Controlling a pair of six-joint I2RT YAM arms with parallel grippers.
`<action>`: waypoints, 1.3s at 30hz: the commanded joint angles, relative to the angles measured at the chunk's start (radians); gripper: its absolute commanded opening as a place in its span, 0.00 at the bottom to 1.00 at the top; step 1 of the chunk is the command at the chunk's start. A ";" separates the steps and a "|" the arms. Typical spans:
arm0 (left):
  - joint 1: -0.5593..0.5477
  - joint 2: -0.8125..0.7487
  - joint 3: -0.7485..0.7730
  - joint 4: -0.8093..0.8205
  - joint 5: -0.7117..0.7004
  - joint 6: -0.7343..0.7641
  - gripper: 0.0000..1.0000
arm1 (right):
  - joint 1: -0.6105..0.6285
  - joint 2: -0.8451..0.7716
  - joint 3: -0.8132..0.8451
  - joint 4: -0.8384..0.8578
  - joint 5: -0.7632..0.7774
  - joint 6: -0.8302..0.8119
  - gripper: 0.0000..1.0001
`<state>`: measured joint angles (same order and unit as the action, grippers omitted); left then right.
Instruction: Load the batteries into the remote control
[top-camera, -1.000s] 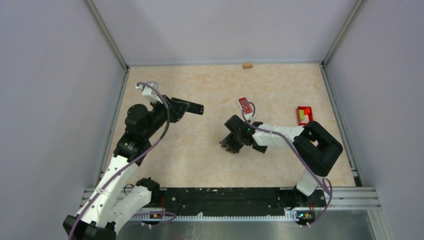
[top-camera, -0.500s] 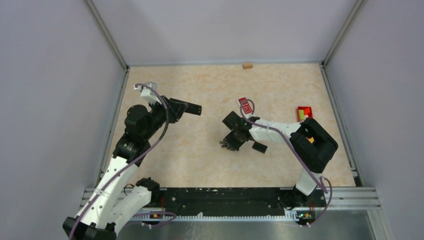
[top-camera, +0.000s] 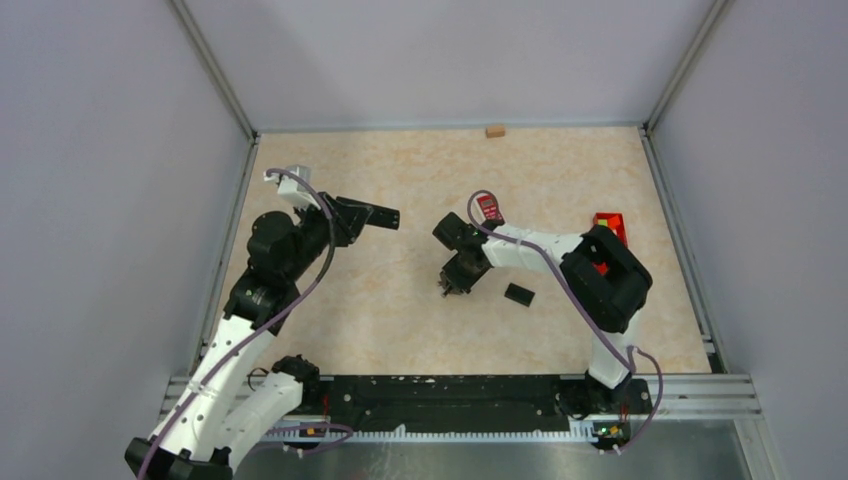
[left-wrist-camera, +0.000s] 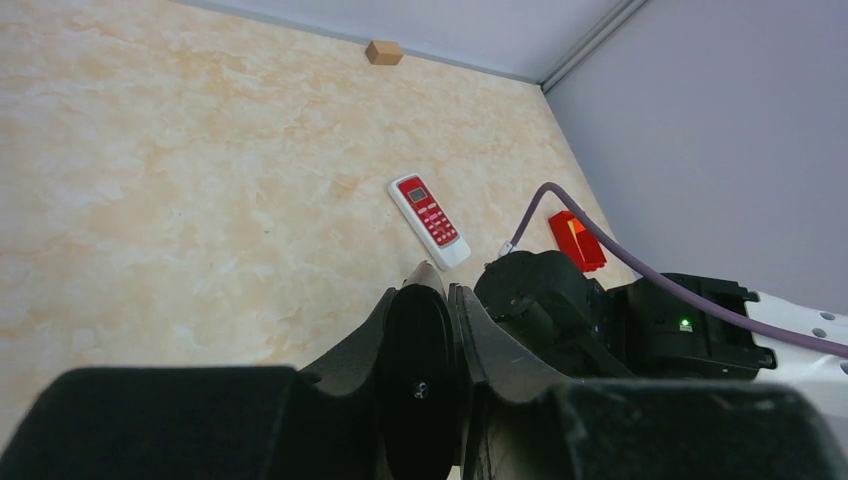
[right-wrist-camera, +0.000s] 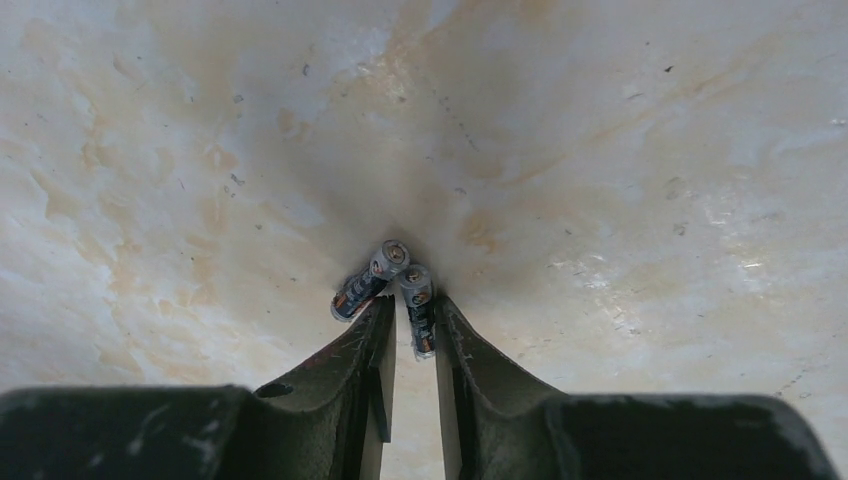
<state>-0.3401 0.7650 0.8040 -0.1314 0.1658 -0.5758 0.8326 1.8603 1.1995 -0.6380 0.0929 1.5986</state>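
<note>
The right end effector (right-wrist-camera: 415, 302) pointed down at the marbled worktop (top-camera: 380, 320) near its middle, its 2 fingers drawn narrow around the gripped battery (right-wrist-camera: 419, 305), which filled the gap between them. The loose battery (right-wrist-camera: 366, 283) lay on the worktop just outside 1 fingertip, its end touching or almost touching the end of the gripped one. Both cells were dark with silvery ends. The red remote control (top-camera: 489, 208) lay face up, buttons showing, just beyond the right arm's wrist and apart from the batteries. A small black piece (top-camera: 519, 294) sat on the worktop beside the right arm. The left end effector (left-wrist-camera: 440, 285) hung above the worktop's left half, fingers closed on something small, facing the right arm. A red box (top-camera: 612, 222) stood near the right wall, and a small wooden block (top-camera: 494, 130) rested against the far wall.
</note>
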 joint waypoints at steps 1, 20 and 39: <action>0.006 -0.030 0.019 0.029 -0.052 0.013 0.00 | -0.010 0.048 0.077 -0.096 0.004 -0.027 0.18; 0.006 0.046 0.020 0.121 0.193 -0.023 0.00 | -0.008 -0.386 -0.009 -0.080 0.324 -0.405 0.00; 0.006 0.297 0.087 0.276 0.795 -0.114 0.00 | 0.008 -0.759 -0.101 0.651 -0.327 -1.447 0.00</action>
<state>-0.3382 1.0542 0.8371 0.0544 0.8013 -0.6590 0.8116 1.0668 1.0172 -0.0967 -0.0250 0.3771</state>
